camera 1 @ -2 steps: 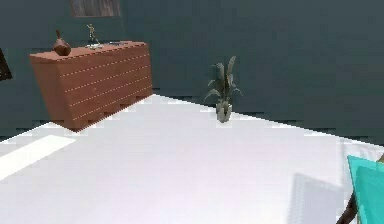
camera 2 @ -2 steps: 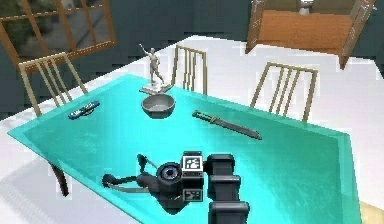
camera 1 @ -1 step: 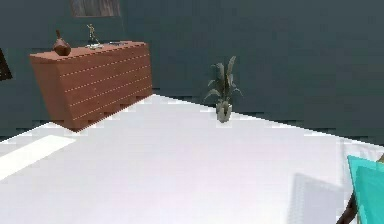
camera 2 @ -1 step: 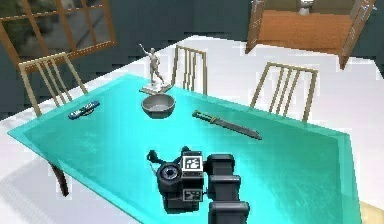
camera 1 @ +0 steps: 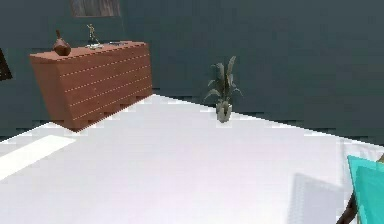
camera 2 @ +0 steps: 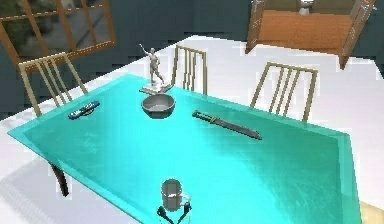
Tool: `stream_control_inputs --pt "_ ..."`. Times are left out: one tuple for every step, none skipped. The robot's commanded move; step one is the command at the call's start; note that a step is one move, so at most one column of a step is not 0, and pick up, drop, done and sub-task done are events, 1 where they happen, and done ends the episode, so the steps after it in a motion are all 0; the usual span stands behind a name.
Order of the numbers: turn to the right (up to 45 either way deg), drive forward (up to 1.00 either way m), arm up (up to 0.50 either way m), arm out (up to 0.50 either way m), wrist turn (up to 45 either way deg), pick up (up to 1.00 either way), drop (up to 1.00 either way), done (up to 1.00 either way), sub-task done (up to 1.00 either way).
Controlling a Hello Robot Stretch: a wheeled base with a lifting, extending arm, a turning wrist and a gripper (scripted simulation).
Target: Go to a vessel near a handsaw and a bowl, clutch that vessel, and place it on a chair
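Observation:
A grey cup-like vessel (camera 2: 172, 191) stands upright near the front edge of the teal table (camera 2: 290, 170). Farther back on the table are a grey bowl (camera 2: 157, 104) and a long dark handsaw (camera 2: 228, 124). Thin dark shapes just below the vessel look like my gripper's (camera 2: 173, 212) fingers; I cannot tell whether it holds anything. Three wooden chairs stand around the table: one on the left (camera 2: 50, 78), one behind the bowl (camera 2: 190, 66) and one at the back right (camera 2: 286, 90).
A small grey statue (camera 2: 153, 67) and a dark remote (camera 2: 84, 110) also sit on the table. A brown dresser (camera 1: 95, 78) with a vase (camera 1: 62, 45) stands by the dark wall, with a potted plant (camera 1: 223, 96) to its right. The table's corner (camera 1: 368, 185) shows at the forward view's right.

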Motion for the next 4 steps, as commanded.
stream_control_inputs --pt "0.0 0.00 0.00 0.00 0.0 1.00 0.00 0.00 0.00" --pt "0.0 0.00 0.10 0.00 0.0 0.00 0.00 0.00 0.00" --pt "0.0 0.00 0.32 0.00 0.0 0.00 0.00 0.00 0.00" --pt "0.0 0.00 0.00 0.00 -45.0 0.00 0.00 0.00 0.00"
